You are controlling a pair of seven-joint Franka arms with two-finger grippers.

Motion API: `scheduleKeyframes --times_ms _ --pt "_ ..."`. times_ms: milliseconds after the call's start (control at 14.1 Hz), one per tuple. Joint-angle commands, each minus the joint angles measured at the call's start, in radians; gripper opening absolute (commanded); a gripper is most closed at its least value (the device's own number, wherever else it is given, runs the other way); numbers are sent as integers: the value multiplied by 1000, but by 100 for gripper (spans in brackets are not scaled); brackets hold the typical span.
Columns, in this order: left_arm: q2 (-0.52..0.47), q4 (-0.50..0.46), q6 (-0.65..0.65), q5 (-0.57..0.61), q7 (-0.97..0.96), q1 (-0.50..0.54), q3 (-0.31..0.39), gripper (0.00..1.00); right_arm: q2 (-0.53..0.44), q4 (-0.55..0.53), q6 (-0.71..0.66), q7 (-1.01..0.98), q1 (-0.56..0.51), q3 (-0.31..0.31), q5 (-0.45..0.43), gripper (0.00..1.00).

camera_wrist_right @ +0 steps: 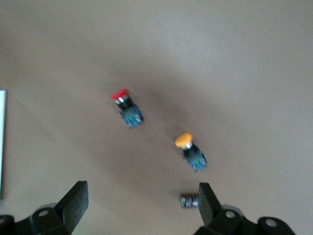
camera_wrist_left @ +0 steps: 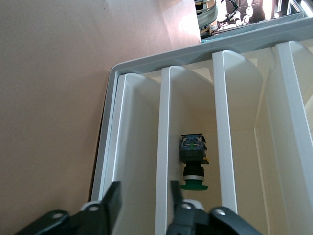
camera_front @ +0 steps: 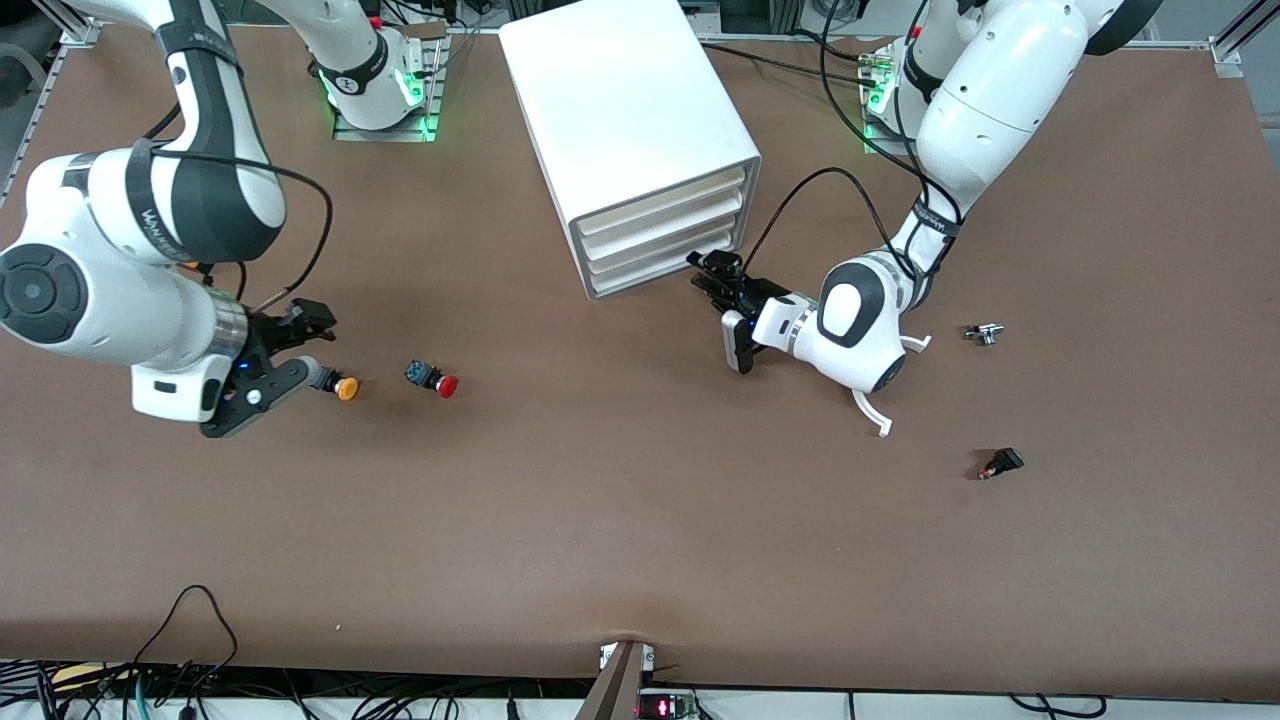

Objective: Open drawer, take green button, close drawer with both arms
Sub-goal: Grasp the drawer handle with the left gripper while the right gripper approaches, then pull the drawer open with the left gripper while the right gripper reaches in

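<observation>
The white cabinet [camera_front: 630, 110] stands at the table's middle, near the bases. Its lowest drawer [camera_front: 660, 272] sits level with the ones above it. My left gripper [camera_front: 703, 272] is at that drawer's front, at the corner toward the left arm's end. In the left wrist view the gripper [camera_wrist_left: 144, 193] is open, with one finger on each side of the drawer's front lip [camera_wrist_left: 162, 147]. The green-capped button [camera_wrist_left: 193, 166] lies inside, just past that lip. My right gripper [camera_front: 312, 345] hangs open and empty over the table by the orange button; the right wrist view shows it too [camera_wrist_right: 142, 196].
An orange-capped button [camera_front: 340, 386] and a red-capped button [camera_front: 432, 378] lie on the table toward the right arm's end, also in the right wrist view [camera_wrist_right: 190, 149], [camera_wrist_right: 126, 108]. A small metal part [camera_wrist_right: 188, 201] lies by one right finger. Two small parts [camera_front: 984, 333], [camera_front: 1002, 463] lie toward the left arm's end.
</observation>
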Motion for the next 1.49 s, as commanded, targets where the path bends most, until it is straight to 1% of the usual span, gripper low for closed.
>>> scheduleKeyframes --times_ms 0,141,212,283,495,637,707,778,920,990,1132,1273,1415 --pt "-23 -70 6 -70 50 1 -2 45 -6 17 22 -54 -1 38 31 100" --pt "-23 -94 6 -115 79 -7 -2 47 -4 18 22 -169 0 47 80 100" --pt "-23 -105 8 -130 90 -7 -2 47 -3 18 22 -201 0 49 94 100" --pt "-26 -114 6 -134 93 -7 -2 47 -3 18 22 -227 0 64 113 100" --pt "-28 -156 9 -163 108 2 -34 46 2 18 22 -267 6 113 116 100" --pt "-23 -183 12 -219 159 -7 -34 46 2 17 20 -270 29 119 113 100" --pt "-23 -187 12 -227 171 -8 -36 44 2 15 18 -273 48 119 105 100" --pt "-23 -190 12 -227 173 -11 -34 39 2 15 18 -279 69 119 94 100" --pt "-23 -188 12 -227 178 -11 -36 18 13 15 20 -284 71 119 94 100" --pt "-21 -188 14 -227 178 -13 -34 7 31 17 28 -362 75 119 94 100" --pt "-20 -188 14 -218 178 -8 -33 0 53 17 35 -410 83 119 102 100" --pt "-20 -182 14 -215 178 -5 -27 0 65 17 44 -444 103 121 104 100" --pt "-20 -176 14 -212 176 -2 -22 0 67 17 48 -435 117 121 104 100"
